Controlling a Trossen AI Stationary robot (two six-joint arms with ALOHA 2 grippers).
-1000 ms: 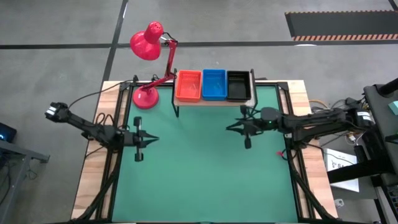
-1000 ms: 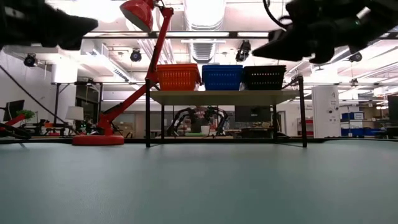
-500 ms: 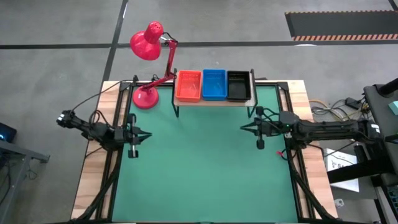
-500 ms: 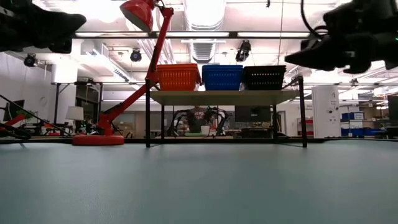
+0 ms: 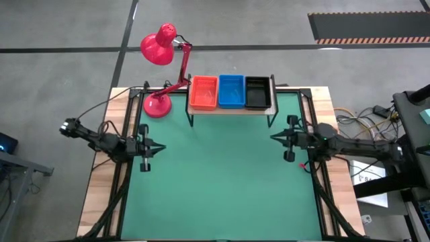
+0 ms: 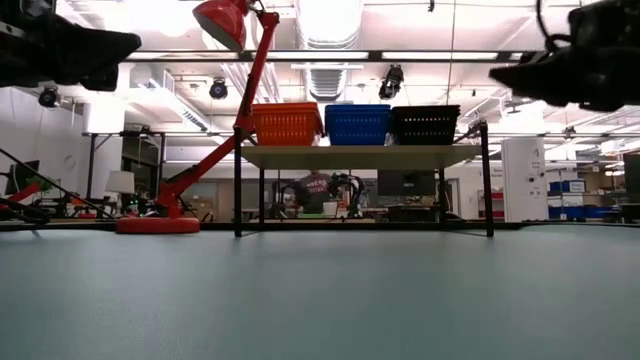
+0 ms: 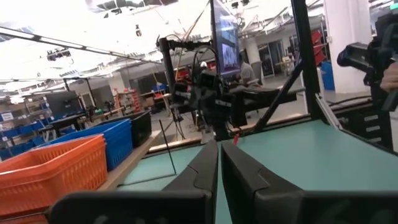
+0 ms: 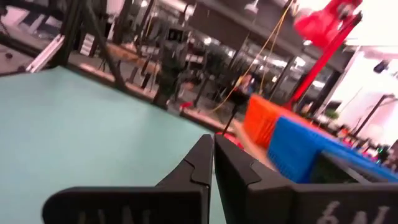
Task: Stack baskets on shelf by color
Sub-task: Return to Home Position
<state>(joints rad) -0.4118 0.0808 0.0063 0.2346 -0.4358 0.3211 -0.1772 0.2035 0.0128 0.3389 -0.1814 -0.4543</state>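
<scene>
The light-wood shelf (image 5: 232,107) stands on black legs at the table's far edge. On it sit an orange-red basket pile (image 5: 203,93), a blue one (image 5: 232,91) and a black one (image 5: 256,92), side by side; the low view shows them as orange-red (image 6: 287,124), blue (image 6: 358,124) and black (image 6: 425,124). How many baskets each pile has, I cannot tell. My left gripper (image 5: 159,149) hovers shut over the table's left part, not far from the shelf. My right gripper (image 5: 273,137) hovers shut near the right edge, just in front of the shelf's right leg. Both hold nothing.
A red desk lamp (image 5: 161,47) stands with its base (image 5: 156,105) on the table's far left corner, its arm leaning toward the shelf's left end. The green table top (image 5: 215,181) stretches between the arms. A person (image 6: 318,190) stands in the room beyond.
My right gripper has drawn back from the table's middle toward its right edge, staying shut. My left gripper pulled a little toward the left edge, then held still. The baskets and the shelf have not moved.
</scene>
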